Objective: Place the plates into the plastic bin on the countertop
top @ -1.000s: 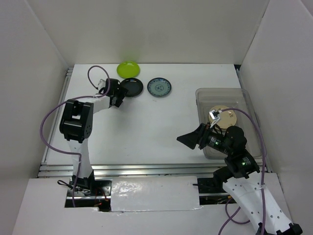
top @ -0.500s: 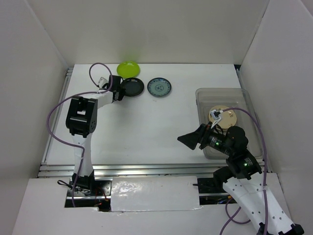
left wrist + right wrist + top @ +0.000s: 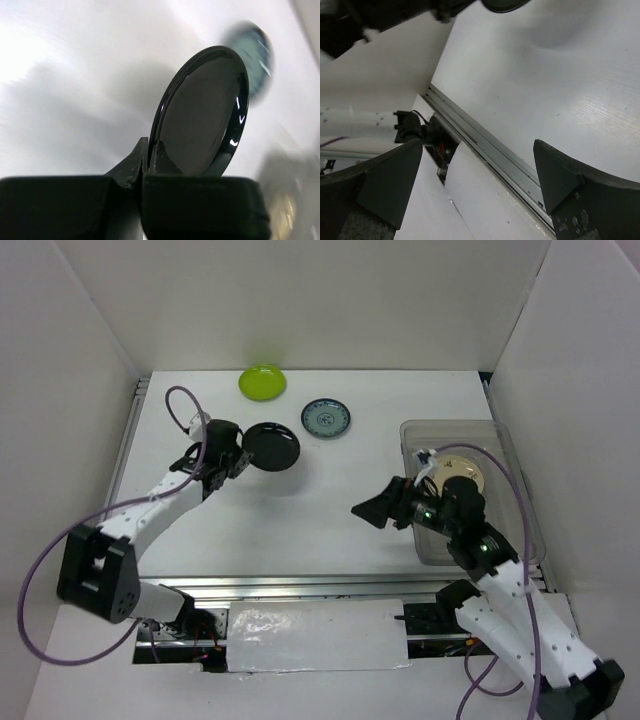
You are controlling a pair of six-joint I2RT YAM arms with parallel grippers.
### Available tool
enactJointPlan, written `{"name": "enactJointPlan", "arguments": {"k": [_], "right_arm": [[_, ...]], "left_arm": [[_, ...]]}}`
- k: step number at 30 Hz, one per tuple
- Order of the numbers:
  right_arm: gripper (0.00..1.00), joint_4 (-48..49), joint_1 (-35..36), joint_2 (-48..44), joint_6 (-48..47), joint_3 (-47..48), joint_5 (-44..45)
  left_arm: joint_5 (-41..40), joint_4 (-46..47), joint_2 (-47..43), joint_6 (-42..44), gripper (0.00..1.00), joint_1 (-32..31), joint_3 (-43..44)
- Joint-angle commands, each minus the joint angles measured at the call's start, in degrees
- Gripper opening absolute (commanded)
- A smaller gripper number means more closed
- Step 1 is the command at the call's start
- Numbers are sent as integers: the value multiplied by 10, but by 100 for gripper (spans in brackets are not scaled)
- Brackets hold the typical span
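Note:
My left gripper (image 3: 236, 456) is shut on the rim of the black plate (image 3: 272, 447), which it holds off the countertop (image 3: 330, 490). In the left wrist view the black plate (image 3: 205, 110) stands tilted on edge, its rim pinched between the fingertips (image 3: 134, 159). A lime green plate (image 3: 262, 381) and a blue-grey patterned plate (image 3: 326, 418) lie at the back. The clear plastic bin (image 3: 455, 424) sits at the right with a cream plate (image 3: 462, 476) inside. My right gripper (image 3: 368, 511) hovers open and empty left of the bin, and its wrist view shows nothing between the spread fingers (image 3: 390, 185).
The blue-grey plate (image 3: 255, 55) shows blurred behind the black one. A metal rail (image 3: 485, 142) runs along the countertop's near edge below my right gripper. White walls enclose the surface on the left, back and right.
My left gripper shut on the black plate's rim, lifted it and carried it nearer, away from the green plate. The right arm shifted slightly left.

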Motion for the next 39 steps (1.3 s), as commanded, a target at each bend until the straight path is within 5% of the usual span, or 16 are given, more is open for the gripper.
{"name": "enactJointPlan", "arguments": {"k": [1,5,11,16,21,28,31,33,35,36,37,39], "right_arm": [[100,78,15,116,-30,47,32],[100,102,27,236,-55,87,62],[95,147,56,333,-45,73,68],[71,158,82,354,-19,56,151],[36,158,95,331,4,34,171],[35,139,116,294,20,27,161],[0,132,120,278,28,25,163],[0,130,120,264,31,25,154],[0,119,118,254,32,29,159],[0,99,110,242,33,39,180],[0,84,101,235,34,43,195],[0,34,74,214,37,62,235]], "left_arm": [[121,39,-94,108,0,-29,-44],[302,79,-139,186,0,-51,-90],[410,61,-154,245,0,-102,-111],[421,61,-191,242,0,-120,-144],[412,52,-219,240,0,-120,-149],[398,31,-250,240,0,-113,-138],[377,15,-252,241,0,-112,-124],[361,1,-251,240,2,-108,-112],[326,-17,-245,229,32,-103,-99],[302,-52,-244,221,91,-103,-81],[276,-70,-244,212,99,-103,-73],[205,-133,-256,184,99,-103,-55]]}}
